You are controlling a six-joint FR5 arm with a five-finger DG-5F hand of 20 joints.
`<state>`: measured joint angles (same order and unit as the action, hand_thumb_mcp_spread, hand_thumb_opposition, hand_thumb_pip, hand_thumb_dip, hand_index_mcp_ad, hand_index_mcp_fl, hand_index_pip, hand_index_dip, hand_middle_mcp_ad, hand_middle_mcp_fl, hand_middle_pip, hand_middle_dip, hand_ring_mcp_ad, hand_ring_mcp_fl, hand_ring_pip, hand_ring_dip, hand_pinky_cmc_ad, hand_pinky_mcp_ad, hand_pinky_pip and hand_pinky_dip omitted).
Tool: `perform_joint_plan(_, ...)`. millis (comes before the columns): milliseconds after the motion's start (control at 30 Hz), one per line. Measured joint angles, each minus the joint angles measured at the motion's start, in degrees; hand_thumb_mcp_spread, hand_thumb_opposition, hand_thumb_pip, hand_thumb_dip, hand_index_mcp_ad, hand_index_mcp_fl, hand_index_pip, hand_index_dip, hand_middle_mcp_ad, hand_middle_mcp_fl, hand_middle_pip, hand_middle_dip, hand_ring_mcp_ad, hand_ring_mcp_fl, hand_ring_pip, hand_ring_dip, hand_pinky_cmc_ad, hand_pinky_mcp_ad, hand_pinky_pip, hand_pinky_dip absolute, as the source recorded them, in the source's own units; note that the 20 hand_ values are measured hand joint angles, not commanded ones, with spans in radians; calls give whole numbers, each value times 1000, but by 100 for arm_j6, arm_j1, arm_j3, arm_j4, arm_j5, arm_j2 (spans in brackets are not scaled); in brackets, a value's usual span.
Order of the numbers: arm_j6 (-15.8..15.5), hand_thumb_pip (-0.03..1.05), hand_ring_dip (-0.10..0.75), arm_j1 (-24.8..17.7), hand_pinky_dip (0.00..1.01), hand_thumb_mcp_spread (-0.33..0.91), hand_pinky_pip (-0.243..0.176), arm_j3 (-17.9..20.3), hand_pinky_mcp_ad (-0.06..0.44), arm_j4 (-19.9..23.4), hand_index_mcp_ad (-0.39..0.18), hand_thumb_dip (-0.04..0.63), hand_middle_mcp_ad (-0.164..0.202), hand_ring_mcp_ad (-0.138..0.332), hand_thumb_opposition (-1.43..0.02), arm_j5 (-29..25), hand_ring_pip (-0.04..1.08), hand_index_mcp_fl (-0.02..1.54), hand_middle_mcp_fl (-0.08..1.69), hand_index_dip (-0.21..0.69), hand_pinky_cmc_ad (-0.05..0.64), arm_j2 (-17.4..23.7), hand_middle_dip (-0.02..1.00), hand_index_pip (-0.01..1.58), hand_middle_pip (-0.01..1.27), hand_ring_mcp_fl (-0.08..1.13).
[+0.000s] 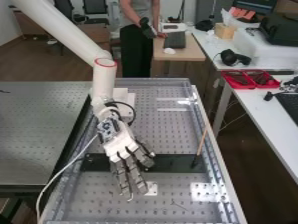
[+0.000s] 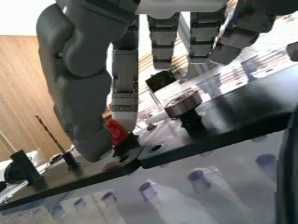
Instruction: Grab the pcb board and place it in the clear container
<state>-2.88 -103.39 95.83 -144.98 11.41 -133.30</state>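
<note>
High view: robot hand (image 1: 121,143) located above the perforated worktop (image 1: 169,139), palm over the dark bar (image 1: 178,163) laid crosswise, fingers directed toward the near end. Hand state recorded as released; fingers spread and nearly straight. A slender brown-handled rod (image 1: 201,142) is seen tilted at the bar's right part, dark end lowermost. A white cable (image 1: 60,174) is seen running in a curve left of the hand.

Wrist view: a red piece (image 2: 115,129), possibly the pcb board, is seen beside the thumb and a pale fingertip, above the bar. It is partly hidden by them; whether it is touched cannot be told. A round metal knob (image 2: 183,103) is noted on a dark post, near the red piece.
</note>
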Motion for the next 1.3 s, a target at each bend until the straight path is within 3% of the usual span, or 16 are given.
perform_joint_plan(467,-97,368,37,6,180,677,-77,-8,147,119,-86,265,75,188,-860,26,87,400,98,215,302,0,157,1360,131,37)
perform_joint_plan(967,-626,367,37,61,180,672,-75,182,147,723,-86,267,75,188,-867,89,86,421,105,215,298,153,157,1363,131,51)
perform_joint_plan(1300,-1265,367,37,69,180,672,-75,343,147,1392,-86,265,75,187,-864,156,86,417,105,215,305,306,157,1363,131,51)
